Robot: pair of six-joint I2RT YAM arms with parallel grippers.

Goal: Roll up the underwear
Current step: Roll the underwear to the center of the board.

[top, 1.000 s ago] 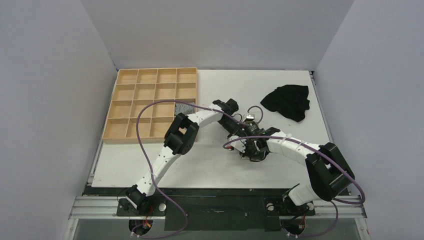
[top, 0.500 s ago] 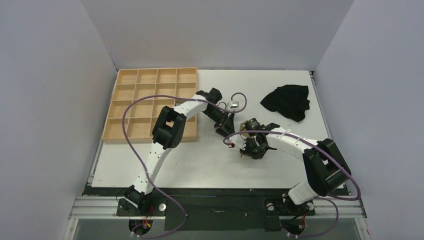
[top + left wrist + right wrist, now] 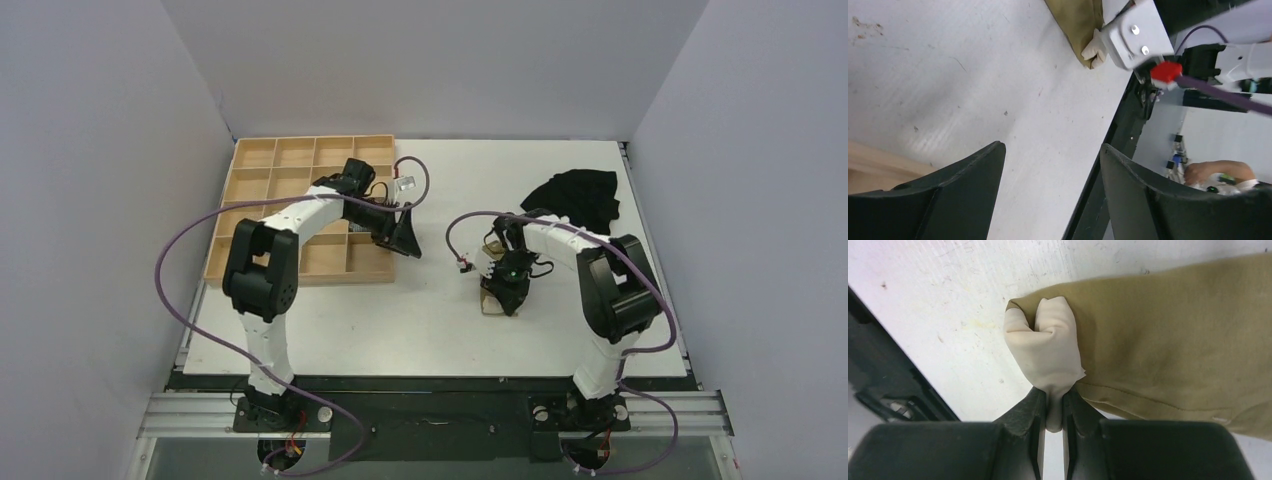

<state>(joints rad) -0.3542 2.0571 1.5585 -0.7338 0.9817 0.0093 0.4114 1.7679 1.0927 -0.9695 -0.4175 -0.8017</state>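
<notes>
Firstly, containers: one wooden tray [image 3: 255,185], divided into compartments, sits at the upper left of the desk [image 3: 400,320] in the overhead view. The left arm crosses its right-hand columns, so what those compartments hold cannot be told. The uncovered compartments show their wooden floors.

The underwear [image 3: 488,305] lies on the desk right of centre in the overhead view, well apart from the tray and below a black garment [image 3: 575,200] at the upper right. From above it reads as a small bunched khaki bundle, partly under the right arm.

In the right wrist view the olive-khaki cloth [image 3: 1173,330] fills the upper right, fairly smooth, with a stitched seam near its lower edge. A cream-white panel [image 3: 1045,345] is folded into a rounded lump at its left end.

The right hand [image 3: 1050,400] is clenched on the lower tip of that cream panel.

The left hand [image 3: 1050,155] is released, its fingers spread wide over the desk, just beside the tray's lower right corner. Its wrist view shows the underwear at top centre.
</notes>
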